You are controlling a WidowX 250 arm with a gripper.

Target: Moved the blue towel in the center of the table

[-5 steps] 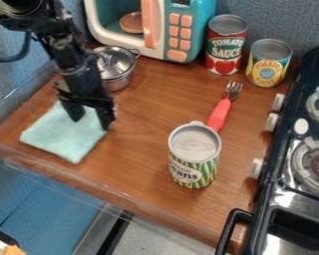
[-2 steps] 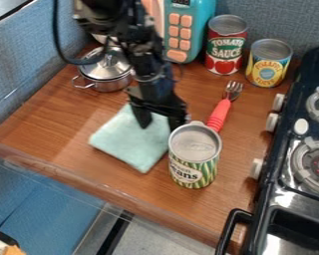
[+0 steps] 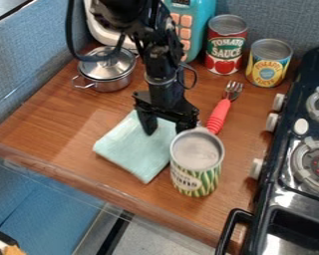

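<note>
My black gripper (image 3: 167, 130) hangs over the upper right part of the towel, its two fingers apart and their tips down at the cloth. The towel (image 3: 135, 147) is light blue-green, folded into a flat square, and lies in the middle of the brown table (image 3: 62, 142). Its right corner is hidden behind the gripper and the green bean can.
The green bean can (image 3: 196, 162) stands right beside the towel. A red-handled fork (image 3: 220, 114) lies behind it. Further back are a lidded pot (image 3: 107, 69), a toy microwave (image 3: 183, 30), a tomato can (image 3: 225, 45) and a pineapple can (image 3: 268, 63). The stove (image 3: 298, 164) borders the right.
Gripper and towel have moved right together from the table's left side to the middle. The bean can has shifted slightly toward the front right, and the pot sits a little lower left than at first.
</note>
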